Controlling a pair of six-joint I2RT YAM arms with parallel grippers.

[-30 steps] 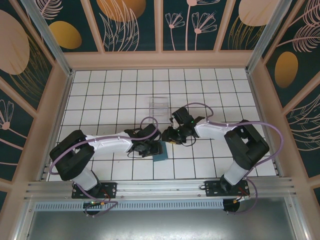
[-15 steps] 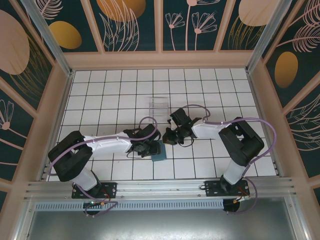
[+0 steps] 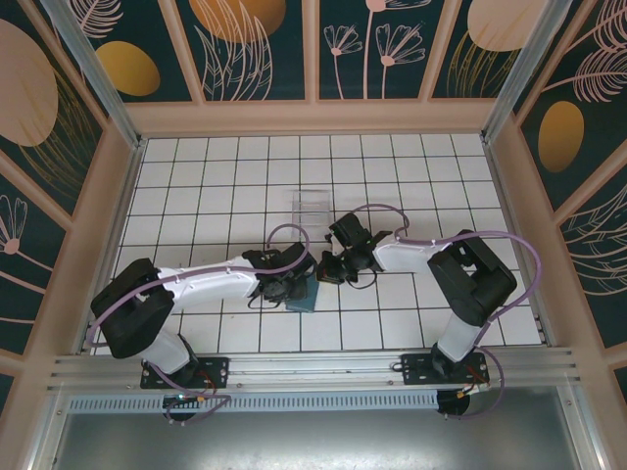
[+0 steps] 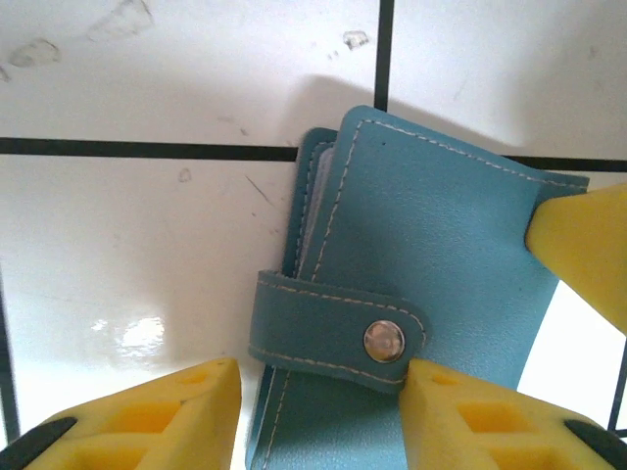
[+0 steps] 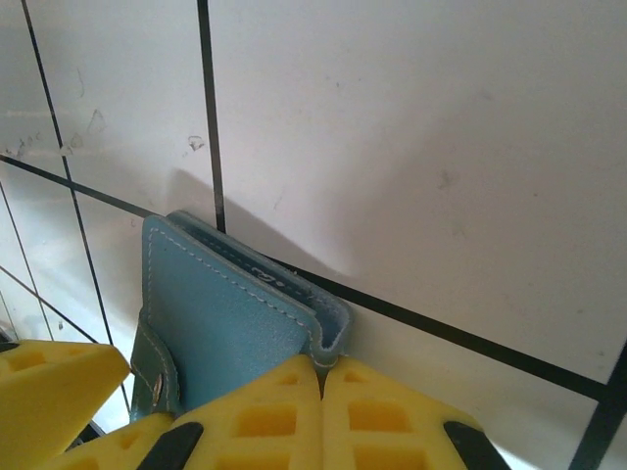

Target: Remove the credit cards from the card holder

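One slate-blue card holder (image 3: 303,295), snapped closed, sits near the middle of the white tiled table (image 3: 216,186), just nearer than a clear tray (image 3: 313,208). The right gripper (image 5: 321,377) has its fingers pressed together, pinching the holder's far right corner. The left gripper (image 4: 323,377) has its fingers apart, straddling the snap strap (image 4: 343,333).

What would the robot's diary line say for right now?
card holder: strap snapped shut | left claw: open, straddling the strap | right claw: shut at holder's corner | stage: not opened yet
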